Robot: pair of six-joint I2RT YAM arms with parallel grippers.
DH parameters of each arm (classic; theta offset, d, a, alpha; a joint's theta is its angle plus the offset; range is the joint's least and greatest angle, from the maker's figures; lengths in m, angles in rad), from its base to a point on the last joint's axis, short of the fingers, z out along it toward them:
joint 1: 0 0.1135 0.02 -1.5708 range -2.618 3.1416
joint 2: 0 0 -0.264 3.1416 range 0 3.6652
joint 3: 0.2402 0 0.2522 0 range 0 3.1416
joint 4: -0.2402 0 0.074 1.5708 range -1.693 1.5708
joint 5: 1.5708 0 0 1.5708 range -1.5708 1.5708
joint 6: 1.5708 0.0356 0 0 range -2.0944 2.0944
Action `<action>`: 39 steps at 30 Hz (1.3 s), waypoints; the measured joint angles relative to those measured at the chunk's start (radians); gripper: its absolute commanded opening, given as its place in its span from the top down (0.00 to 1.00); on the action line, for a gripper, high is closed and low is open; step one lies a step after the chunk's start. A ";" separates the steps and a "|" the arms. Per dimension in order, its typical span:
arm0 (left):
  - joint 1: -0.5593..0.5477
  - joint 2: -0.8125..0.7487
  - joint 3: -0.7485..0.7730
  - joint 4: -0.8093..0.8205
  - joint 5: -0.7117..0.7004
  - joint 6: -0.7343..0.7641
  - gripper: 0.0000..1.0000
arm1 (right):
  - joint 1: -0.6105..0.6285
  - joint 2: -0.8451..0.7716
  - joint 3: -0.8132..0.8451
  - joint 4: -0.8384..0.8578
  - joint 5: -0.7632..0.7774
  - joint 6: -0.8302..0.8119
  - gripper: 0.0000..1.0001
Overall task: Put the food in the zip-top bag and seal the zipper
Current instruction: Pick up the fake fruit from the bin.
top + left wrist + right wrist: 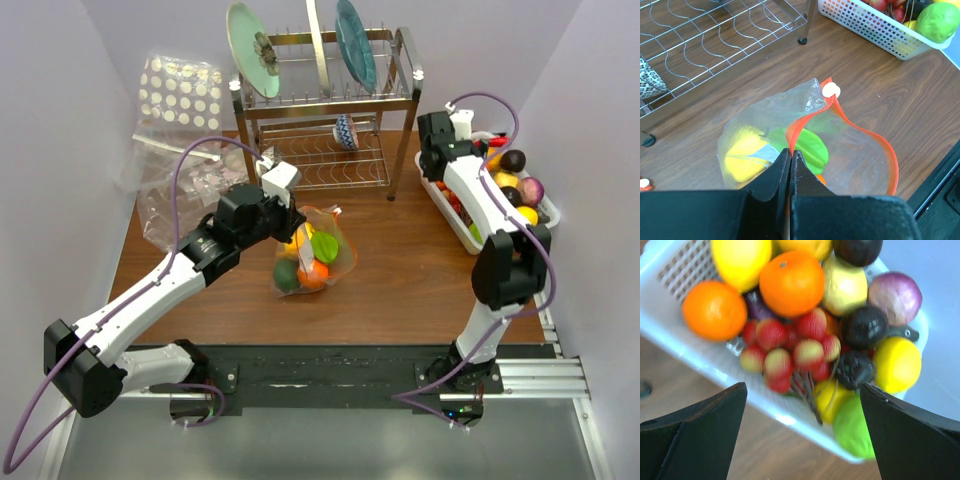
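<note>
The zip-top bag (312, 255) lies at mid-table, its mouth gaping. Inside it is food: a yellow piece (742, 155), a bright green piece (810, 147), an orange piece (312, 276) and a dark green one (286, 279). My left gripper (790, 151) is shut on the orange-red zipper (867, 135) at the bag's near rim; the white slider (831, 90) sits at the far corner. My right gripper (802, 386) hangs open and empty over the white basket (790, 417), which holds more food such as an orange (791, 282). In the top view the right gripper (437, 165) is at the basket's far left end.
A metal dish rack (325, 110) with plates and a patterned bowl (345, 131) stands at the back. A large clear bag with white dots (180, 90) and a small clear pouch (200, 185) lie back left. The basket (470, 235) lines the right edge.
</note>
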 measured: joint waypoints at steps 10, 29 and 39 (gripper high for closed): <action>0.009 0.000 0.000 0.000 0.003 0.000 1.00 | -0.107 0.295 0.294 -0.008 -0.077 -0.019 0.01; 0.011 0.000 0.000 0.000 -0.007 0.001 1.00 | -0.174 0.419 0.343 0.039 -0.048 -0.038 0.11; 0.011 0.000 0.000 0.000 -0.008 0.002 1.00 | -0.184 0.415 0.297 0.105 0.005 -0.048 0.34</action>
